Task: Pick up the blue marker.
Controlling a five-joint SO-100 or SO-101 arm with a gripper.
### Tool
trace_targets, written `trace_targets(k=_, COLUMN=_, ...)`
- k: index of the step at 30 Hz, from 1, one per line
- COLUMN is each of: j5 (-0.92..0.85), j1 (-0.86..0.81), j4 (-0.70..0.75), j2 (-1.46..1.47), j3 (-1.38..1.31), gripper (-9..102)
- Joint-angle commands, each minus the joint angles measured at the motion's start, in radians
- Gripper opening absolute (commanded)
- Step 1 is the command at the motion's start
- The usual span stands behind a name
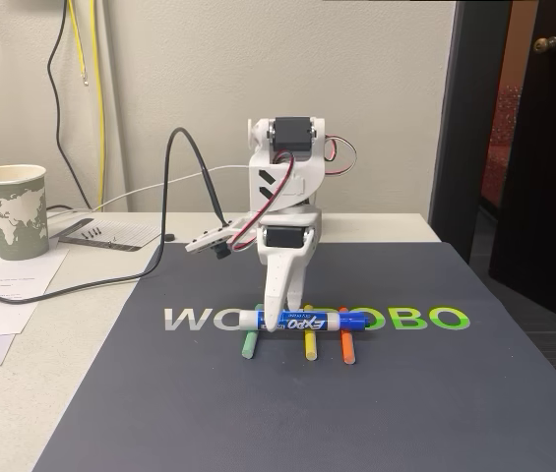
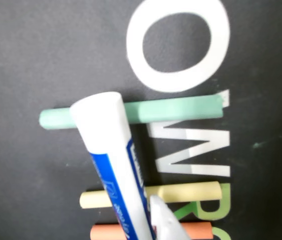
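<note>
Beige wall and dangling cables back a pale desk, where a dark mat [image 1: 356,413] printed with white and green lettering fills the foreground of the fixed view. At about 10 o'clock from the arm stands a paper cup [image 1: 10,210] with a world-map print; what it holds cannot be made out from this angle.

At the mat's centre the blue marker [image 1: 302,321] sits level across three thin sticks: a green stick [image 1: 250,345], a yellow stick [image 1: 310,346] and an orange stick [image 1: 346,348], which point toward 6 o'clock beneath it. The gripper [image 1: 275,317] stands over the marker's left portion, one white finger [image 1: 279,285] in front of the barrel. In the wrist view the marker [image 2: 112,165] looms large and close, its white end toward 12 o'clock, with a finger tip [image 2: 166,222] against it near 6 o'clock. The gripper is open at the marker, though the second finger is hidden.

I judge the marker light, rigid and smooth-barrelled, so it could roll or slip; a hold nearer mid-barrel would balance better than an off-centre one.
</note>
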State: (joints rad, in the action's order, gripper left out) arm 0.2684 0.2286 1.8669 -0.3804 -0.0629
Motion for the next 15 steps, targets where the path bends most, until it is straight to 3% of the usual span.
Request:
trace_targets(k=1, j5=0.015, j1=0.012, j4=0.158, j2=-0.014, j3=-0.002, gripper=57)
trace_targets(k=15, j5=0.049, j1=0.018, j4=0.141, j2=-0.012, j3=-0.002, gripper=53)
